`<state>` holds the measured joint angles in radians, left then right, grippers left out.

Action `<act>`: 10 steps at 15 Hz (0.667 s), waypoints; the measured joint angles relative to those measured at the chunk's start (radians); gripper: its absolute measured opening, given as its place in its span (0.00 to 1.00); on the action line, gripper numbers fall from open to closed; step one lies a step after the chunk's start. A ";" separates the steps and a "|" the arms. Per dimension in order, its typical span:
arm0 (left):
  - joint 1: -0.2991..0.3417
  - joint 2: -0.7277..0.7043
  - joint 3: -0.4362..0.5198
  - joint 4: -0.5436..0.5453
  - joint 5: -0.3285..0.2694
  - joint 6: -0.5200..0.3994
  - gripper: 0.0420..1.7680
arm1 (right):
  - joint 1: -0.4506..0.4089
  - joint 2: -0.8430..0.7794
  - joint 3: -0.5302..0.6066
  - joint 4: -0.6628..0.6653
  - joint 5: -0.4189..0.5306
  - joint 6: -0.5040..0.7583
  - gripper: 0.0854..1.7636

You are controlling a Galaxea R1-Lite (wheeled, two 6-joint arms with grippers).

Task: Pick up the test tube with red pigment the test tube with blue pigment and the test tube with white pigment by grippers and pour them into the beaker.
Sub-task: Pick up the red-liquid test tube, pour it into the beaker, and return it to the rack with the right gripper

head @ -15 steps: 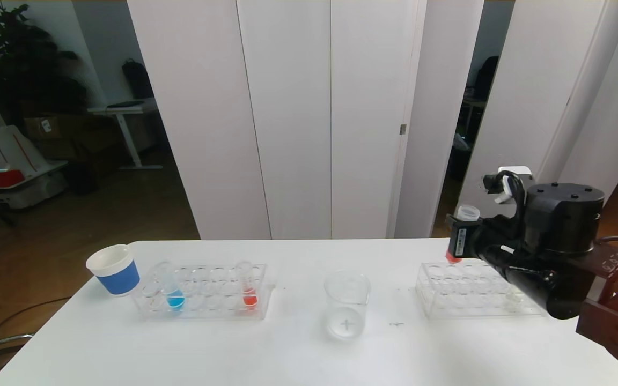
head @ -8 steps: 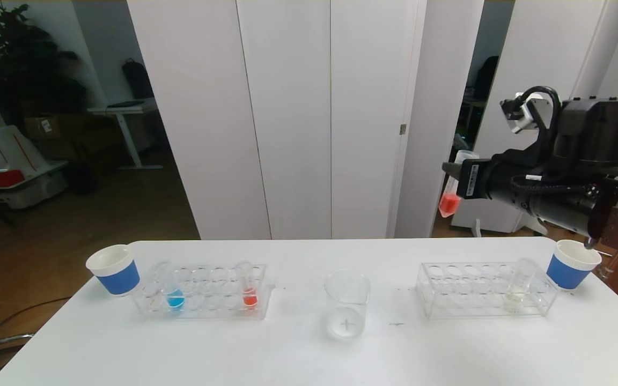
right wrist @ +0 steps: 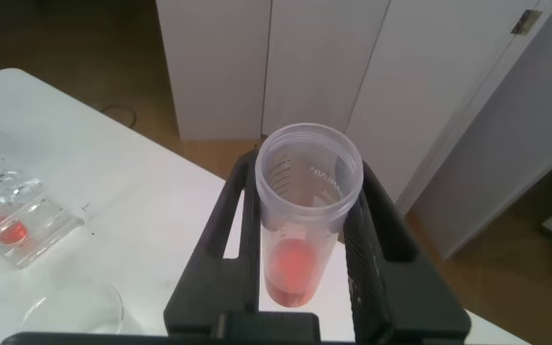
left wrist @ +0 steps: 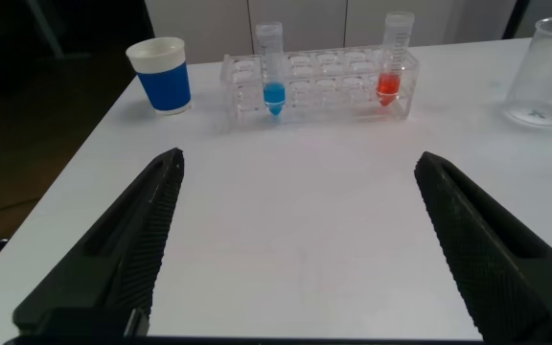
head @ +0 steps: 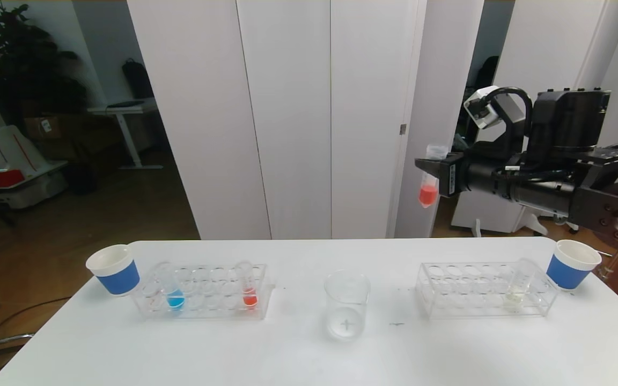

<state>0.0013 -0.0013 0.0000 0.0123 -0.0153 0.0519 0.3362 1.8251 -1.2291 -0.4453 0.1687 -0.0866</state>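
1. Since the earlier frame, the right claw (head: 431, 170) has carried its red-pigment test tube (head: 428, 188) leftward, high above the worktop (head: 298, 354).
2. Left claw (left wrist: 295, 244): spread wide, low over the worktop.
3. Blue-pigment test tube (head: 174, 292) stands in the left rack (head: 201, 292).
4. Beaker (head: 347, 304) stands centre.
5. White-pigment test tube (head: 518, 284) stands in the right rack (head: 480, 290).
6. Right claw pinches the red tube.

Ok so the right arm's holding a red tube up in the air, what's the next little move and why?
Probably carry it toward the robot's left and down until its mouth is over the beaker. The right gripper is shut on the red tube, which hangs upright, high above the table and to the right of the beaker, so tipping now would likely spill on the table.
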 joint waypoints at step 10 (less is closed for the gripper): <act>0.000 0.000 0.000 0.000 0.000 0.000 0.97 | 0.105 0.084 0.087 -0.264 0.084 -0.099 0.29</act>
<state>0.0013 -0.0013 0.0000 0.0123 -0.0153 0.0519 0.4411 1.9089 -1.1419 -0.7096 0.2523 -0.1855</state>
